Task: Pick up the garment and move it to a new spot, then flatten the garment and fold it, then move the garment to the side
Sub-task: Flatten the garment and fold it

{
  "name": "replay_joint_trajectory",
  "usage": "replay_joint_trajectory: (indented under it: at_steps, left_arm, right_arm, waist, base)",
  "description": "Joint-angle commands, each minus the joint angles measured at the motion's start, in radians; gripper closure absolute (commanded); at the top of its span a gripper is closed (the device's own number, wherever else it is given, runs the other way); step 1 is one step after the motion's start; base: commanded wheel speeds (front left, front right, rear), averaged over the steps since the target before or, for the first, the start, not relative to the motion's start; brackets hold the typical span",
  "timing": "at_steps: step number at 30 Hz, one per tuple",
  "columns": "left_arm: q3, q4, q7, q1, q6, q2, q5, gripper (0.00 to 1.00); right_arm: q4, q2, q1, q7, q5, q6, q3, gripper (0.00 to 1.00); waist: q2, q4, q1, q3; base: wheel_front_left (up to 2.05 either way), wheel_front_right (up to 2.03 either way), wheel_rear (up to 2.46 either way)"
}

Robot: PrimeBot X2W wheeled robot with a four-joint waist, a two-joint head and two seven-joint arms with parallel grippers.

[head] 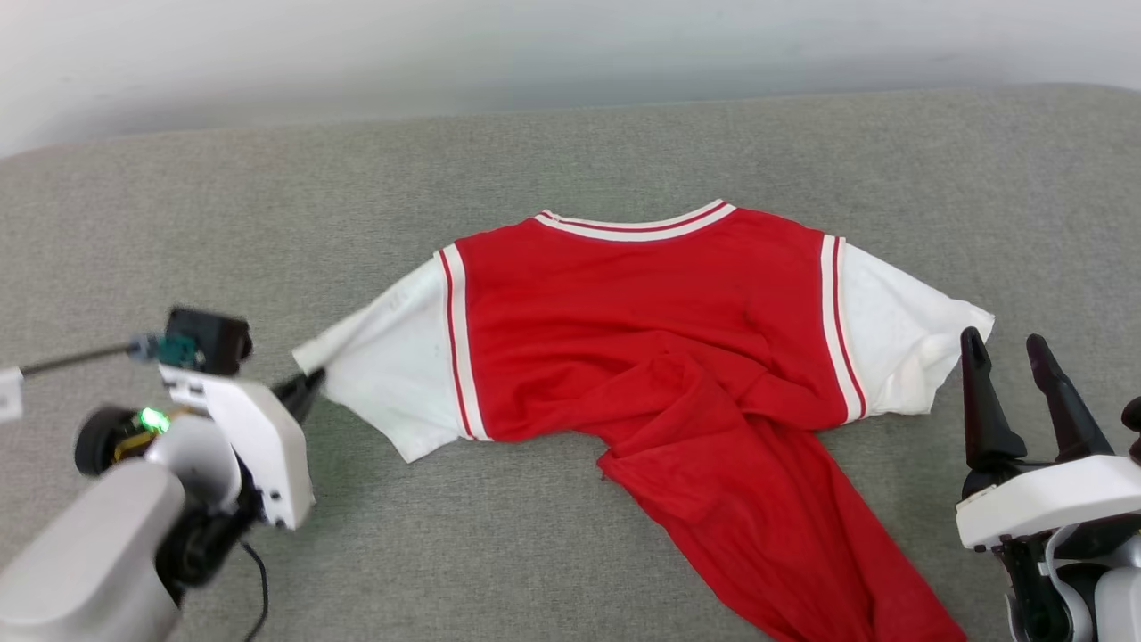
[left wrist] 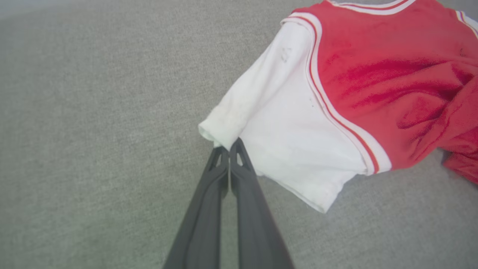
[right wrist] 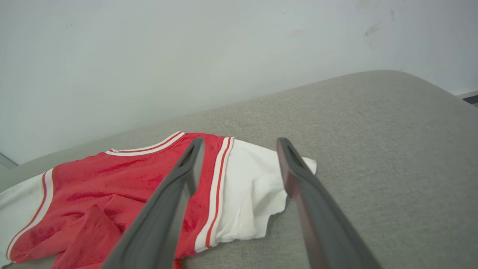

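Left gripper (left wrist: 228, 148) pinches garment (left wrist: 373, 82) sleeve cuff (right gripper (head: 1005, 344) spread, apart).

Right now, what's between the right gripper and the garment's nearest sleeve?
Nothing. The head view shows a narrow bare strip of grey cushion between the open right gripper and the white sleeve of the garment.

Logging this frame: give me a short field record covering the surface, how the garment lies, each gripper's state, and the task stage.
surface: grey cushion, pale wall behind
garment: collar away from the robot, both white sleeves spread, red lower body twisted and bunched toward the robot's right
left gripper: shut on the cuff of the garment's left-side sleeve
right gripper: open, empty, beside the other sleeve
stage: flattening; not yet folded
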Motion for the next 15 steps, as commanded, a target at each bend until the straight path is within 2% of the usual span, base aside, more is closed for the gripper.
replay_joint_trajectory:
  at_steps: [1,2,3,4,6,10,12,15]
  left_arm:
    - [0.0,-0.008,-0.027,0.043,0.012,-0.01,-0.006,1.0]
    - [-0.004,-0.01,-0.039,0.057,0.016,-0.012,-0.001,0.75]
    - [-0.006,-0.012,-0.058,0.067,0.022,-0.016,0.008,0.22]
    - [-0.005,-0.016,-0.079,0.075,0.023,-0.027,0.009,0.0]
    - [0.003,-0.027,-0.125,0.088,0.011,-0.05,0.002,0.0]
    - [0.037,-0.047,-0.251,0.095,0.039,-0.062,0.035,0.0]
    - [0.053,-0.082,-0.334,0.104,0.037,-0.069,0.055,0.0]
    - [0.088,-0.138,-0.427,0.119,0.073,-0.058,0.095,0.0]
  right_arm:
    - [0.0,0.001,0.006,0.005,0.007,0.0,0.004,0.0]
    - [0.0,0.001,0.003,0.008,0.006,0.0,0.011,0.0]
    - [0.0,0.001,0.001,0.01,0.005,0.0,0.017,0.0]
    - [-0.002,0.001,0.0,0.016,0.004,0.0,0.02,0.0]
    - [-0.008,0.001,0.0,0.024,-0.001,0.0,0.021,0.0]
    - [-0.022,0.001,-0.01,0.084,-0.025,0.0,0.018,0.0]
    - [-0.041,0.001,-0.017,0.135,-0.051,0.0,0.017,0.0]
    - [-0.078,-0.024,-0.032,0.255,-0.078,0.0,0.004,0.0]
  waist:
    - [0.0,0.012,0.0,-0.004]
    - [0.0,0.015,0.0,-0.006]
    - [0.0,0.018,0.0,-0.007]
    - [0.0,0.023,0.0,-0.009]
    - [0.0,0.032,0.0,-0.013]
    - [0.0,0.048,0.0,-0.027]
    - [0.0,0.059,0.0,-0.032]
    - [0.0,0.084,0.0,-0.032]
  base:
    - [0.0,0.0,0.0]
    - [0.0,0.0,0.0]
    - [0.0,0.0,0.0]
    - [0.0,0.0,0.0]
    - [0.0,0.0,0.0]
    - [0.0,0.0,0.0]
    - [0.0,0.0,0.0]
    - [0.0,0.0,0.0]
